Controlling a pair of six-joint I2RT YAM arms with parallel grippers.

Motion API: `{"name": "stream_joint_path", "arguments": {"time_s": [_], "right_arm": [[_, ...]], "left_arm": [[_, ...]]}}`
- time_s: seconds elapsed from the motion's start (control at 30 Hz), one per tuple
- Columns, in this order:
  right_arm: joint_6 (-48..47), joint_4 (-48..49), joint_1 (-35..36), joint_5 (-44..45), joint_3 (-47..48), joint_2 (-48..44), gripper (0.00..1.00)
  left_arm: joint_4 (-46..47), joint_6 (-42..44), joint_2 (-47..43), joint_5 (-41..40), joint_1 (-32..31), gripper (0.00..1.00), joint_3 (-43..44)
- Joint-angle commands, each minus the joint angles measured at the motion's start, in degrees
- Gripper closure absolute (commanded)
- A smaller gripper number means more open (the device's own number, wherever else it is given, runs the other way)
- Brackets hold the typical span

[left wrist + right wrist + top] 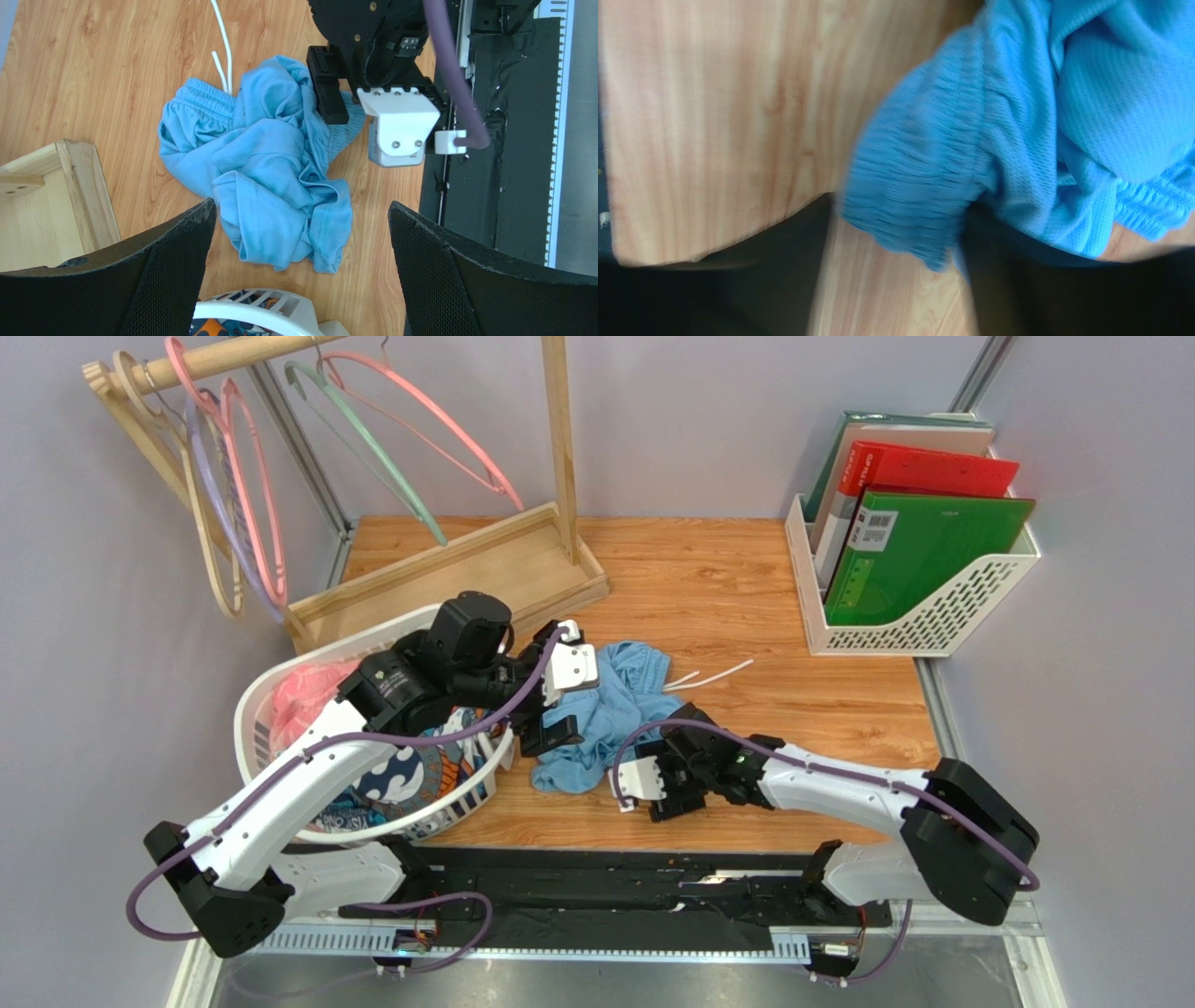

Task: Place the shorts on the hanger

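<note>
Left gripper [302, 210]: jaws spread wide with nothing between them. It hangs over the near part of the shorts [270, 175] and touches nothing that I can see.

Right gripper [899, 210]: jaws stand apart, with the gathered elastic waistband lying in the gap. The wrist view is blurred, so I cannot tell whether the fingers [1032, 280] press the cloth or only flank it. From the left wrist view, one black finger of this gripper rests against the far edge of the fabric.

Shorts: a light blue, crumpled heap on the table [786, 616], just beside the basket [260, 707] and between the two grippers. The white drawstring [709, 676] trails out onto bare wood on the right side.

Hanger [484, 476]: salmon-pink, hanging on the wooden rack [449, 574] at the far left, well apart from the shorts. A mint-green hanger [368, 448] hangs beside it, and a pale wooden hanger [140, 434] sits further left on the rail.

Containers: the white slotted basket holds a pink garment [302, 693] and a dark-blue and orange patterned cloth [393, 777]. The left arm reaches across it. The white file holder [912, 623] at the far right holds red and green folders, upright.

Surface and room: light wood tabletop, with a black strip along the near edge where the arm bases sit. Plain grey walls.
</note>
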Motion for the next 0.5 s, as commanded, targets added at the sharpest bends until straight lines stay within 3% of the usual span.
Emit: {"name": "stream_joint_path", "arguments": {"time_s": [0.0, 0.03, 0.07, 0.17, 0.33, 0.47], "right_arm": [[2.0, 8.7, 0.2, 8.4, 1.0, 1.4, 0.54], [3.1, 8.4, -0.1, 9.9, 1.7, 1.1, 0.69], [4.3, 6.7, -0.7, 10.0, 3.9, -0.6, 1.0], [9.6, -0.6, -4.6, 10.8, 9.1, -4.7, 1.0], [18.8, -15.0, -14.1, -0.1, 27.1, -13.1, 1.0], [22.8, -26.1, -17.7, -6.1, 39.9, -15.4, 1.0]], "left_arm": [[0.0, 0.1, -0.7, -0.8, 0.6, 0.05, -0.1], [-0.1, 0.0, -0.9, -0.8, 0.8, 0.05, -0.1], [-0.3, -0.3, -1.0, -0.8, 1.2, 0.06, 0.0], [-0.1, -1.9, -1.5, -0.7, 2.7, 0.06, 0.4], [0.2, -5.4, -1.4, 2.0, 6.8, 0.06, 2.4], [1.0, -5.3, -0.9, 3.7, 6.9, 0.05, 3.5]]}}
